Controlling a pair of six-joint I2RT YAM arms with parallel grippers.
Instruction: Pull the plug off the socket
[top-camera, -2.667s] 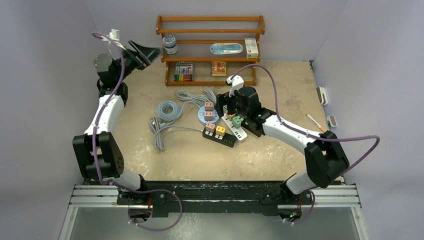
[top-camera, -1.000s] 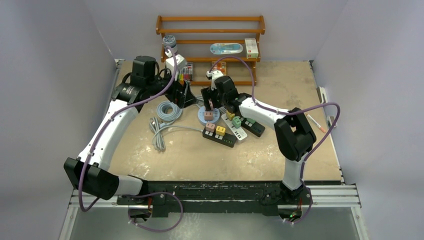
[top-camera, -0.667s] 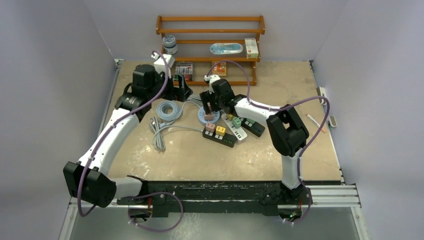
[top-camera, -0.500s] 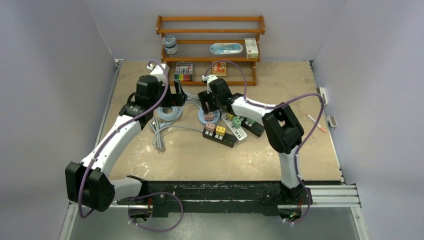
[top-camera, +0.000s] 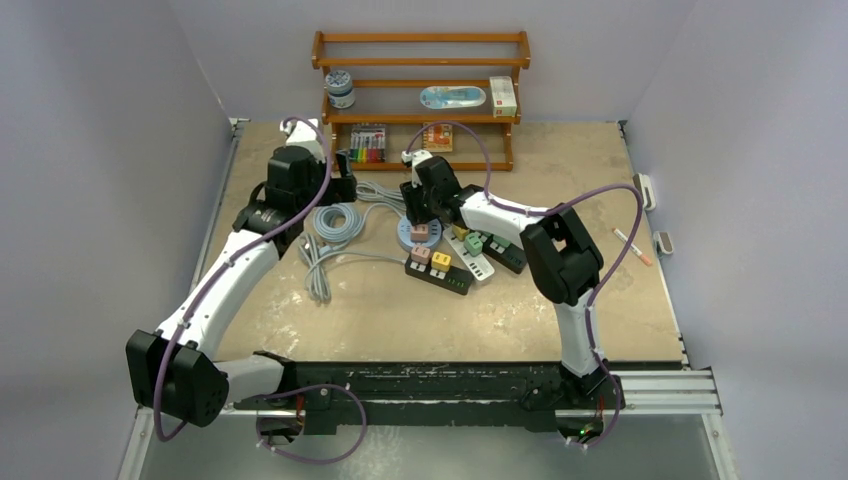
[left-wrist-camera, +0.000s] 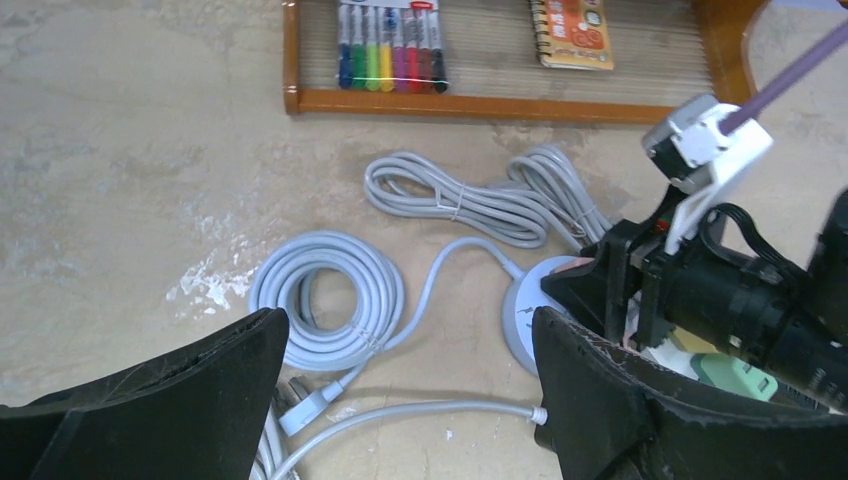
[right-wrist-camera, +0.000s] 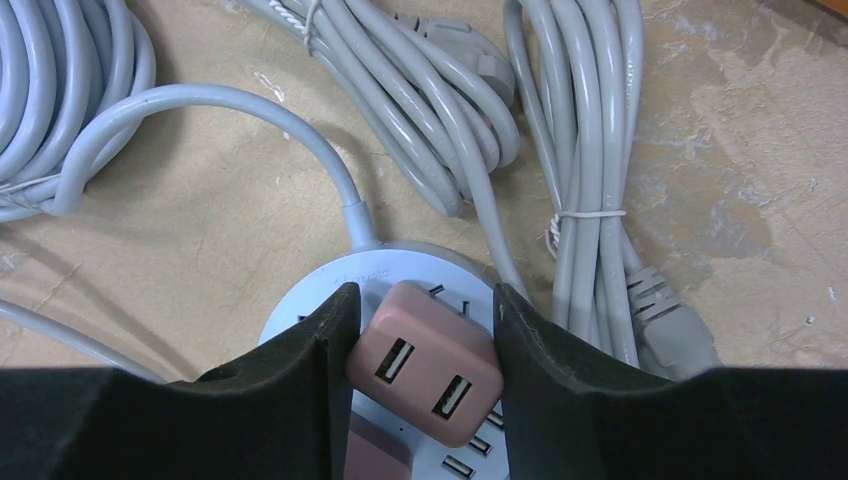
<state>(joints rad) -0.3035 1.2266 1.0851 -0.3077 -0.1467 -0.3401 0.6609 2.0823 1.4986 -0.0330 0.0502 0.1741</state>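
found right gripper (right-wrist-camera: 420, 297) closed against both sides of pink plug (right-wrist-camera: 425, 365), lower centre of frame and seated in round socket (right-wrist-camera: 385, 262), grip set for straight pull; noted left gripper (left-wrist-camera: 405, 330) spread wide above coiled cable (left-wrist-camera: 325, 300), holding nothing, likely positioned to steady socket

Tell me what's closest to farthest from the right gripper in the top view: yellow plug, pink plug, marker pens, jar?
1. pink plug: between the fingers of the right gripper.
2. yellow plug: on the black power strip.
3. marker pens: bottom level of the shelf.
4. jar: higher level, left end.
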